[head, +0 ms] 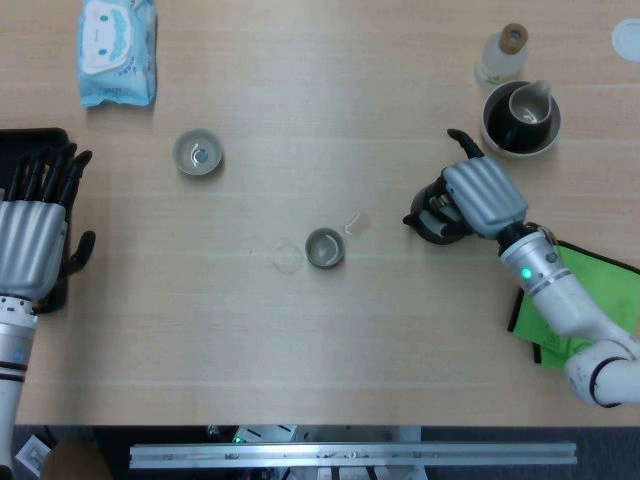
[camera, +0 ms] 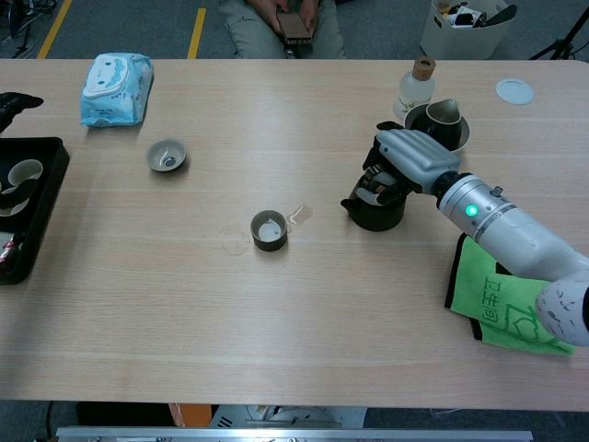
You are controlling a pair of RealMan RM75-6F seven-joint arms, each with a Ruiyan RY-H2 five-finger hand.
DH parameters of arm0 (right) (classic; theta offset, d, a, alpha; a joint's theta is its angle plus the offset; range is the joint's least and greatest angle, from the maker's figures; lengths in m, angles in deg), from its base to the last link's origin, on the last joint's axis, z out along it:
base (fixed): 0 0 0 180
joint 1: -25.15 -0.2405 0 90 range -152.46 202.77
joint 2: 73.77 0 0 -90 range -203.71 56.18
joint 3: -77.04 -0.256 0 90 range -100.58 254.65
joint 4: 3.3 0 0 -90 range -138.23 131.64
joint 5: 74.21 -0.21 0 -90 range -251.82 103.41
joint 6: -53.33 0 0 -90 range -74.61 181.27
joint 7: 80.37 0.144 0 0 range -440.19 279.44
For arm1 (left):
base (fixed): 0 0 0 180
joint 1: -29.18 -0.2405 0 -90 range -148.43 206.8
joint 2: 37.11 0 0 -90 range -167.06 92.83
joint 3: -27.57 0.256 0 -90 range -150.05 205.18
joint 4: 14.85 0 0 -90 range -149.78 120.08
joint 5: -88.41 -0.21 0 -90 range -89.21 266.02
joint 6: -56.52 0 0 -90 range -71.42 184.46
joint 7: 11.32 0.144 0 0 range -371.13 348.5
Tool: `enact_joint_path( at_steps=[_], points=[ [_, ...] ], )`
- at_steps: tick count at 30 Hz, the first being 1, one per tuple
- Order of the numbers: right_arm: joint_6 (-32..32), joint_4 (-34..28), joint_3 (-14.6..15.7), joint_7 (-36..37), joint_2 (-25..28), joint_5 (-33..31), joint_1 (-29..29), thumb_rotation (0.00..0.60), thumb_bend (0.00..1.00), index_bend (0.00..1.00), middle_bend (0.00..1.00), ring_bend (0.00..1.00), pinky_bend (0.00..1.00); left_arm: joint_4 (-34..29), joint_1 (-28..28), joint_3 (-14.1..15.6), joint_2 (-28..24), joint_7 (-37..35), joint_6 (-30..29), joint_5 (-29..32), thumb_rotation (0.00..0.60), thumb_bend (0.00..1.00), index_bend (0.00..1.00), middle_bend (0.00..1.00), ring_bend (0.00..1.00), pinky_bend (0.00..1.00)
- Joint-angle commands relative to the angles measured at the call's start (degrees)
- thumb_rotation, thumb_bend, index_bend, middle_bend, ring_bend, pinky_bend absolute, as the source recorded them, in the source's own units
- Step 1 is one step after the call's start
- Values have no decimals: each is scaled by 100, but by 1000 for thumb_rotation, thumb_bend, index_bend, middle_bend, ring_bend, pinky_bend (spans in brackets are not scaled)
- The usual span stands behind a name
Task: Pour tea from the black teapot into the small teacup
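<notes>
Right of the small teacup (camera: 270, 230), right hand (camera: 409, 158) grips black teapot (camera: 373, 208).

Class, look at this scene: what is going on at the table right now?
The robot's right hand grips the black teapot, which is upright on the wooden table. The small teacup stands apart to its left, beside a small spill. Nothing is being poured. The left hand hovers open at the table's edge over a black tray.

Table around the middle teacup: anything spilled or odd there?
Yes. A small wet patch lies on the table just right of the teacup, and faint ring marks show to its left.
</notes>
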Motion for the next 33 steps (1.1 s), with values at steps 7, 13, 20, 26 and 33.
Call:
enact_joint_path(
  at_steps=[7,13,20,26,33],
  points=[
    [73,-109,-53,100,82,31,-9,573,9,987,844,828,0,19,9,-4,9,3,11,22,600,346,45,56,0,66],
    [113,-176,-69,102,157,76,-31,555,0,924,791,771,0,27,15,-10,9,5,6,29,600,345,45,56,0,66],
    [156,-298,-78,-6,274,110,-67,547,0,836,693,651,0,22,15,2,0,-6,14,35,600,345,45,56,0,66],
    [196,-385,-89,-117,359,114,-102,546,0,769,625,541,0,3,11,0,-13,-9,-7,27,600,346,45,56,0,66],
    [295,-480,-90,-225,456,85,-152,547,0,691,553,449,0,-12,15,2,-17,-9,6,40,600,345,45,56,0,66]
  ],
)
